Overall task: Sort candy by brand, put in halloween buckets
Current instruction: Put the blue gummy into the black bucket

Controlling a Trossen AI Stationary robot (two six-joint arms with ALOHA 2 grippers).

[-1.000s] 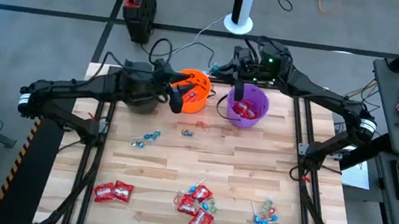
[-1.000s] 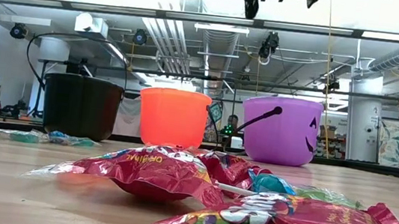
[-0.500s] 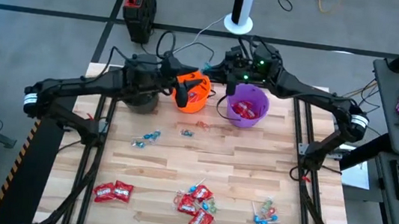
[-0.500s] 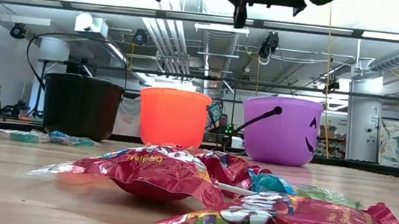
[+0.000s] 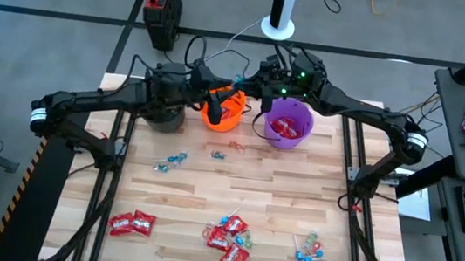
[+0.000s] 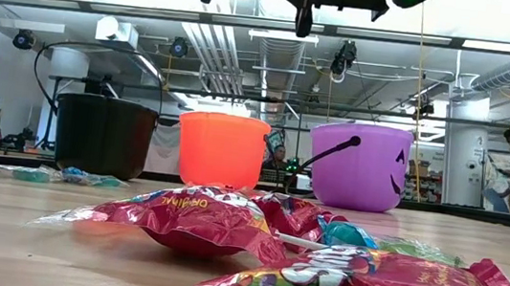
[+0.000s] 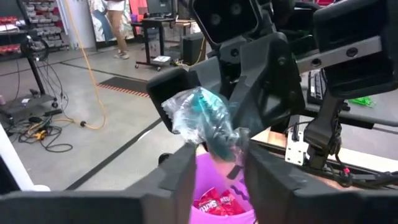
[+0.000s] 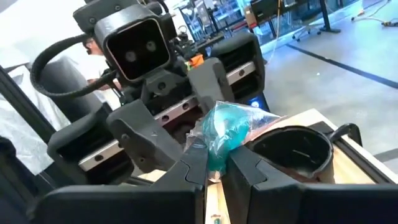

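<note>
A blue twist-wrapped candy [image 8: 227, 127] [image 7: 202, 118] hangs high above the far part of the table, about over the gap between the orange bucket [image 5: 226, 112] and the purple bucket [image 5: 287, 126]. My right gripper [image 8: 214, 158] is shut on it. My left gripper [image 7: 221, 146] faces it from the table's left, open, one finger on either side of the candy. The black bucket [image 6: 104, 135] stands left of the orange one, largely under my left arm in the high view. Red packets [image 5: 285, 129] lie in the purple bucket. My right gripper pinches the candy's lower end [image 8: 214, 152] between its two fingers. The fingers run about level and come from the table's right. The candy stands up out of the fingers, lifted clear of everything. Whether my left gripper's fingers [image 7: 252, 155] touch the wrapper, I cannot tell.
Loose candy lies on the table: blue pieces [image 5: 172, 160] [image 5: 218, 154] in the middle, two red packets [image 5: 132, 222] near left, a mixed pile [image 5: 227, 235] near the front edge, lollipops [image 5: 309, 247] near right. The three buckets stand in a row along the far edge.
My left gripper has gone toward the table's right and far edge, from over the orange bucket toward my right gripper. My right gripper has gone left off the purple bucket and rolled about its own line. The two now meet end to end.
</note>
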